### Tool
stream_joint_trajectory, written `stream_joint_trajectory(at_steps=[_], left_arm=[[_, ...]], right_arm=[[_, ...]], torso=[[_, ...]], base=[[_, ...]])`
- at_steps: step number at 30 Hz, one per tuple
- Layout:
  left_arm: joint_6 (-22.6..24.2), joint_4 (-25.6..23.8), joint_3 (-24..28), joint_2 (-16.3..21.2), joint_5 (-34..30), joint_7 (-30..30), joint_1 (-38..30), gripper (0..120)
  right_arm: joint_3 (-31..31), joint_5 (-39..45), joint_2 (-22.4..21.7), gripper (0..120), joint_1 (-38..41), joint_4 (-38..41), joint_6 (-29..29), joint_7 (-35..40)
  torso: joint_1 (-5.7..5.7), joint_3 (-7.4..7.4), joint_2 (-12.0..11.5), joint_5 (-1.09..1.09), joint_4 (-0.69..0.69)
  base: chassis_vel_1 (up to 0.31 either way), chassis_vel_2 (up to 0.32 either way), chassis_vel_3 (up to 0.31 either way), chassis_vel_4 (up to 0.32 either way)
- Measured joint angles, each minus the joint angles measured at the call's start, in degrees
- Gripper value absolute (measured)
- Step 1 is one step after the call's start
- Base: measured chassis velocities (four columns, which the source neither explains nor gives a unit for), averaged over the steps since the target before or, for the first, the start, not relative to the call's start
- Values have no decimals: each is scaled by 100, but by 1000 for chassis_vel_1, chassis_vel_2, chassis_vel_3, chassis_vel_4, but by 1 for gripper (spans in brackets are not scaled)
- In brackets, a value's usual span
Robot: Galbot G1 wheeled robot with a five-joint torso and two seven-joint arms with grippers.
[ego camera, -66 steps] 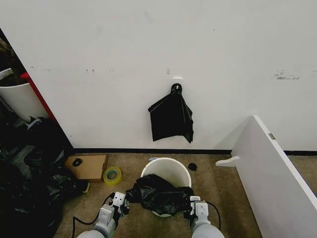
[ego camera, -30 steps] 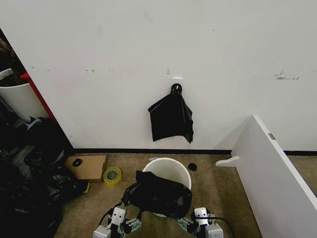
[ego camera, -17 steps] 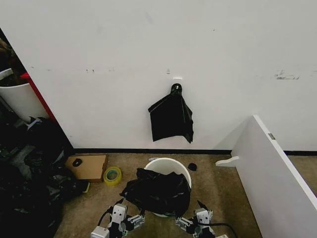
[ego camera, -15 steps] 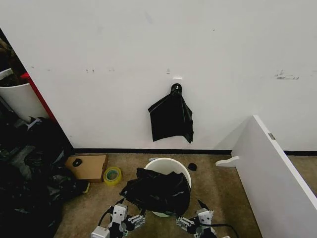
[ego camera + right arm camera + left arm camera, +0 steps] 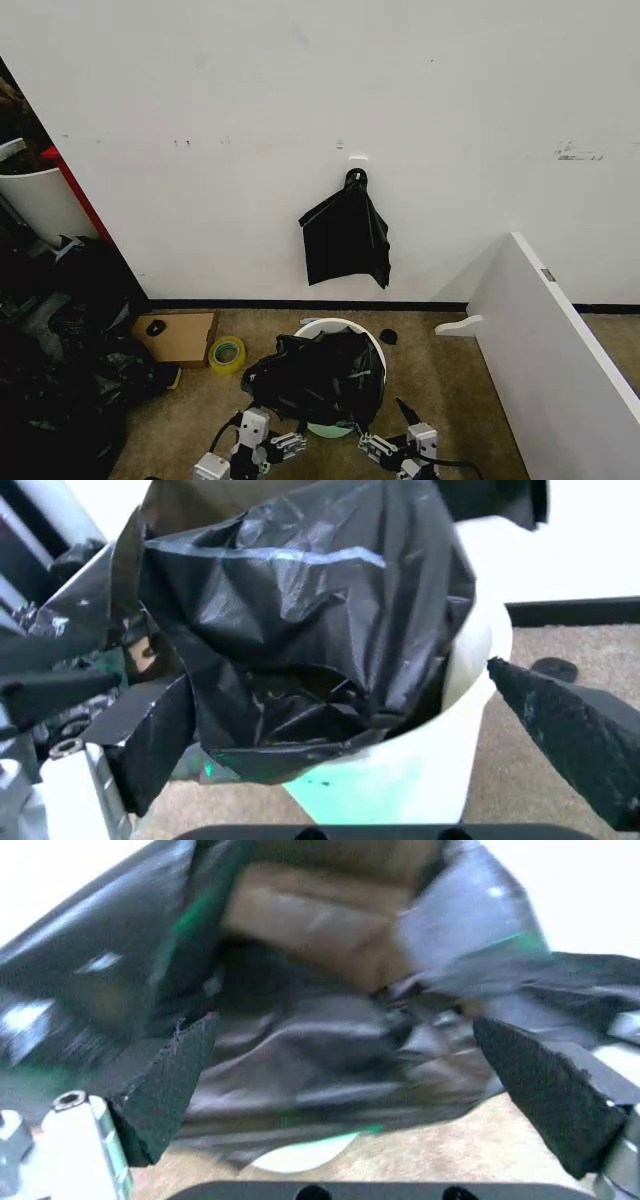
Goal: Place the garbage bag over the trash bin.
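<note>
The garbage bag (image 5: 315, 380) is a crinkled, glossy black sack draped over the near side and mouth of the trash bin (image 5: 347, 326), whose white far rim and pale green base still show. Both grippers sit low, just in front of the bin. My left gripper (image 5: 280, 440) is open, its fingers spread wide before the bag (image 5: 330, 1042). My right gripper (image 5: 384, 428) is open too. In its wrist view the bag (image 5: 300, 615) hangs loose over the white bin (image 5: 440, 757), and nothing lies between the fingers (image 5: 570, 727).
A flat black bunch (image 5: 346, 235) hangs from a wall hook behind the bin. On the floor to the left are cardboard (image 5: 180, 335), a tape roll (image 5: 227, 353) and a heap of dark sacks (image 5: 60, 370). A slanted white panel (image 5: 555, 340) stands at the right.
Both grippers held the bag at the bin's near rim, then opened and let go. They now sit higher and nearer me, and the bag rests loose on the bin.
</note>
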Motion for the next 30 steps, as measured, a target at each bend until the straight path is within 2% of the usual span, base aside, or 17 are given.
stream_joint_trajectory(at_steps=[2,5,9,14,20,25,30], left_arm=[[-39,41,22,41,-1,102,-72,100],[-244,273,131,285,-12,506,-529,100],[-388,472,308,441,-119,617,-975,100],[-498,386,380,592,-1122,810,-1360,98],[-390,201,319,764,-1708,944,-1281,97],[-175,233,361,681,-2086,943,-1417,95],[101,510,423,361,-2397,706,-1887,81]], right_arm=[[-12,-28,-1,100,16,-13,-4,0],[-53,-178,36,100,65,-49,-29,15],[-69,-285,85,100,108,-64,-46,25],[-97,-367,118,100,208,-120,-137,82],[-122,-374,135,100,315,-166,-230,148],[-149,-380,156,100,351,-166,-274,165],[-140,-441,147,100,321,-153,-276,163]], torso=[[0,0,0,0,0],[0,0,0,-2,-7],[0,0,0,-1,-5],[0,0,0,-2,-4],[0,1,0,-1,-3],[0,0,0,-1,-3],[0,0,0,-2,-5]], base=[[0,0,0,0],[0,0,0,0],[0,0,0,0],[0,0,0,0],[0,0,0,0],[0,0,0,0],[0,0,0,0]])
